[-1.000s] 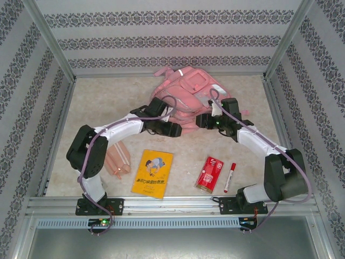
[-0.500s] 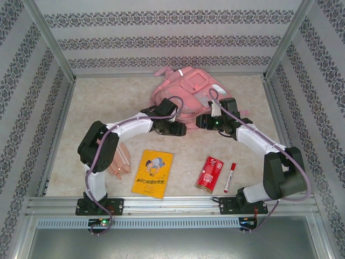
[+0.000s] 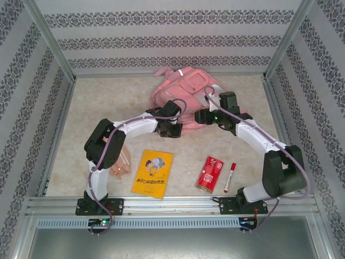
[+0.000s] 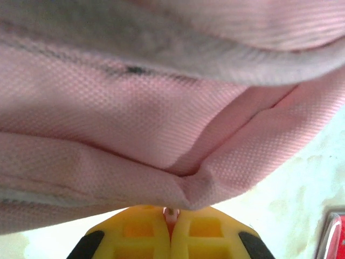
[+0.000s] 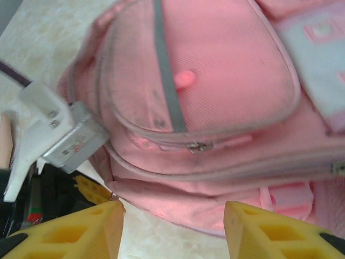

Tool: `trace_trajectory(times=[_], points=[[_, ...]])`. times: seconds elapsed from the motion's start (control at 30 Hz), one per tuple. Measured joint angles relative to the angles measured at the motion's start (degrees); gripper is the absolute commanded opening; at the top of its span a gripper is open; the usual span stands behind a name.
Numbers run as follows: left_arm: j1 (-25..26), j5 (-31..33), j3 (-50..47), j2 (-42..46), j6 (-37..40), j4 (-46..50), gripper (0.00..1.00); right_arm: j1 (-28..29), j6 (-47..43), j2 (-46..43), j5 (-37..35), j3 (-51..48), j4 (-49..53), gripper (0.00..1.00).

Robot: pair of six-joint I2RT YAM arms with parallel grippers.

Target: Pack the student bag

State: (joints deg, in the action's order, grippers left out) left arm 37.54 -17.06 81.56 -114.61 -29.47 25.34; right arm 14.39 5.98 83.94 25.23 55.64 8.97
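Left end effector (image 4: 171, 211) pinching fold of soft pink woven student bag (image 4: 161, 118); right end effector (image 5: 173, 216) spread, bag just ahead.

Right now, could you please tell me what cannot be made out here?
- Left wrist view: which part of the student bag the shut left pincer pinches; too close to tell.
- Top view: title on the yellow book, too small.
- Top view: far end of the pinkish-brown pouch, hidden under the left arm.
- Right wrist view: the bag's top, cut off by the frame edge.
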Motion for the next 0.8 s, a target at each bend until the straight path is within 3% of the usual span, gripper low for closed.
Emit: trace_trajectory(times=[0.1,0.27,0.43,0.6,0.67,0.8], points=[[0.0,-1.4,-0.5,2.1,2.6,0.0,0.00,0.0,-11.0,0.0,4.1,1.6,2.0,0.57],[-0.9,-5.3,-2.9,6.9,7.6,-1.4,0.00,1.8,-36.7,0.0,9.1,1.9,9.7,0.67],[-1.2,-9.5,-6.1,8.7,12.0,-3.2,0.00,6.9,-53.1,1.4,5.1,0.5,9.7,0.68],[-1.2,-12.4,-7.3,10.1,15.3,-5.0,0.00,7.7,-60.4,4.6,0.4,0.3,7.5,0.68],[-1.2,-13.0,-7.7,10.9,15.8,-5.5,0.00,7.7,-62.4,5.3,-0.4,0.3,6.6,0.63],[-2.0,-14.6,-8.9,11.4,16.6,-6.3,0.00,7.6,-64.8,5.9,-1.3,0.2,4.6,0.30]])
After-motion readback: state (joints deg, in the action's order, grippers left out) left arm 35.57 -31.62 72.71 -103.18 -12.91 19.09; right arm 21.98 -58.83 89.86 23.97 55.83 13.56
